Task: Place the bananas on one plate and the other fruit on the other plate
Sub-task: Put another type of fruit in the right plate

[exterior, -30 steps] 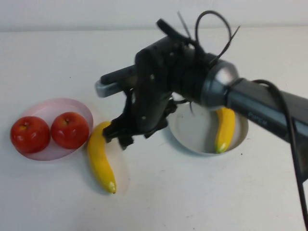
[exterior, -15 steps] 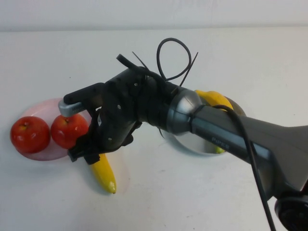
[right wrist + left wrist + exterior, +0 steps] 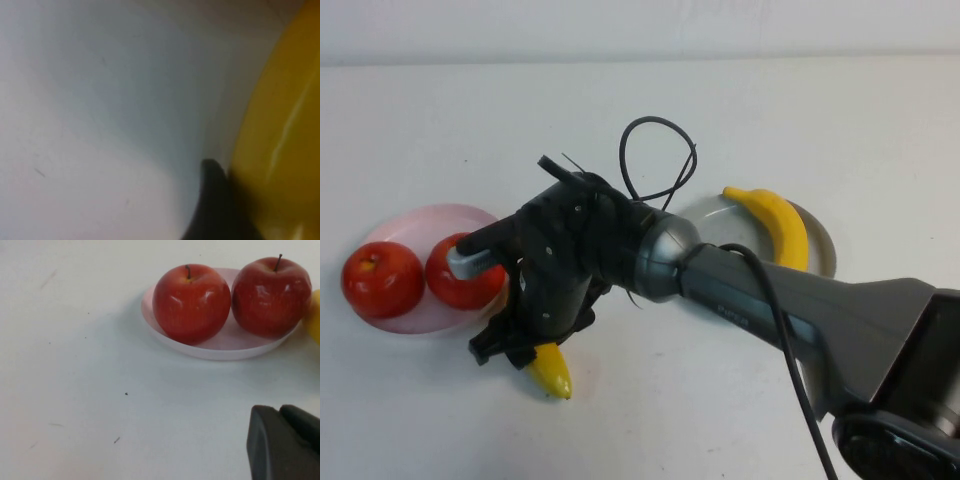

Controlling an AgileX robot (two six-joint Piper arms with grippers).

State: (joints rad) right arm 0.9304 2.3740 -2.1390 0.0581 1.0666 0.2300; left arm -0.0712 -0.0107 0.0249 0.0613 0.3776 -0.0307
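Two apples [image 3: 382, 278] on pink plate [image 3: 420, 225], just left of right gripper [image 3: 525, 352]. Right arm reaches across table from right, wrist bent down, gripper low over loose banana [image 3: 551, 371] — only yellow tip shows beneath it. Right wrist view: one dark finger [image 3: 216, 205] touching banana's side; jaws spread, grip not closed. Second banana [image 3: 775, 222] on grey plate [image 3: 820, 245], well behind gripper. Left gripper [image 3: 282, 442] clenched, empty, parked near pink plate.
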